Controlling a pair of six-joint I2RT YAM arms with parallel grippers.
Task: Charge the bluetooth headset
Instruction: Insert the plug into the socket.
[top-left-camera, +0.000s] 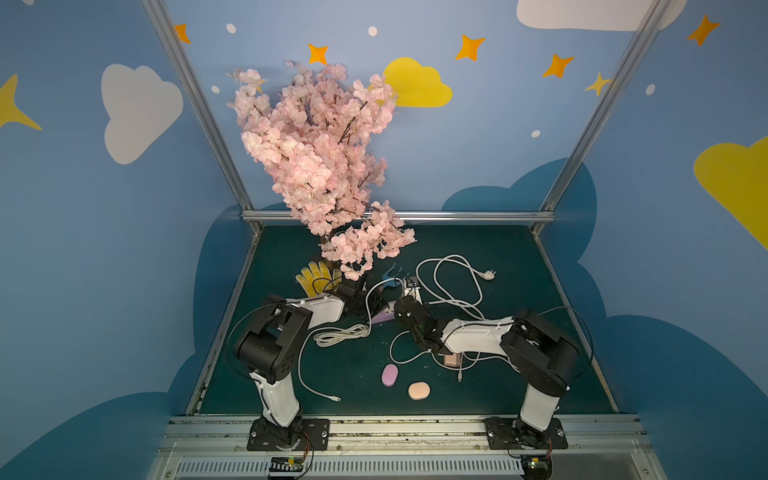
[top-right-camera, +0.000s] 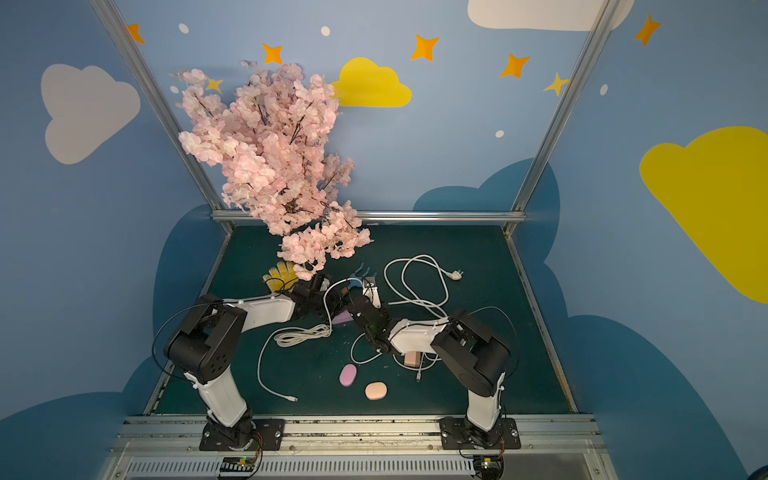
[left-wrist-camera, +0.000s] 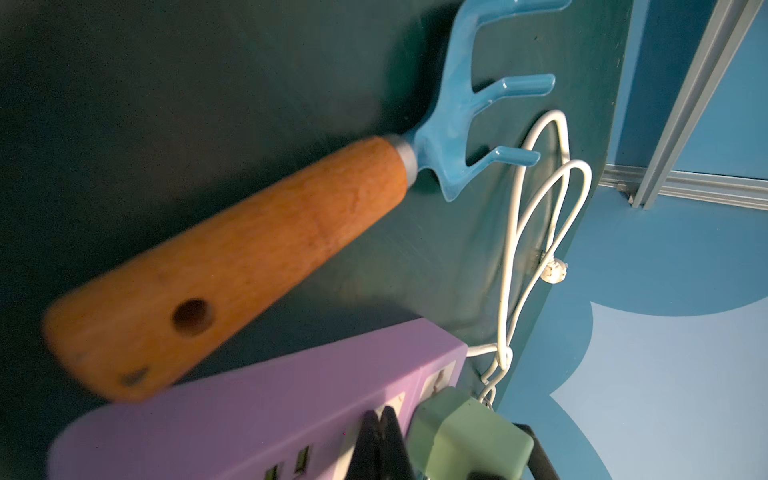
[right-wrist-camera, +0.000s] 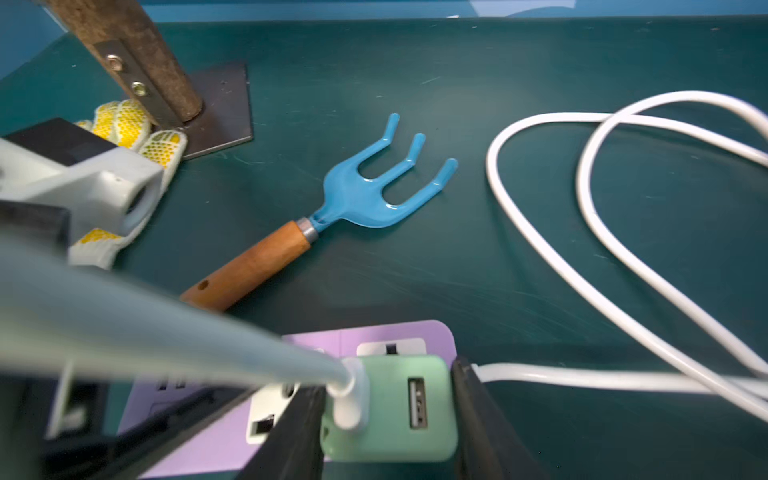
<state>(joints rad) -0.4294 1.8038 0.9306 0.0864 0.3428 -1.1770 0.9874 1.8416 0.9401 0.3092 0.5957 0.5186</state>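
The right gripper (right-wrist-camera: 388, 384) is pinching the charger (right-wrist-camera: 395, 432) between its fingers, on the strip (right-wrist-camera: 374, 332). The left gripper (left-wrist-camera: 380, 440), its fingers pressed together, is resting just beside. I think a tilted push may be missing the slots and sliding the strip.

Green bench (top-left-camera: 519, 374): purple oval case (top-left-camera: 390, 375) and peach oval case (top-left-camera: 418, 391) near front, close, not touching. Centre-left: coiled white cable (top-left-camera: 340, 334). Far right: white power cord (top-left-camera: 457, 256), looped, plug (top-left-camera: 487, 274) lying loose. By base of pink blossom tree (top-left-camera: 316, 158): yellow-dotted glove (top-left-camera: 313, 279), blue rake (top-left-camera: 392, 275).
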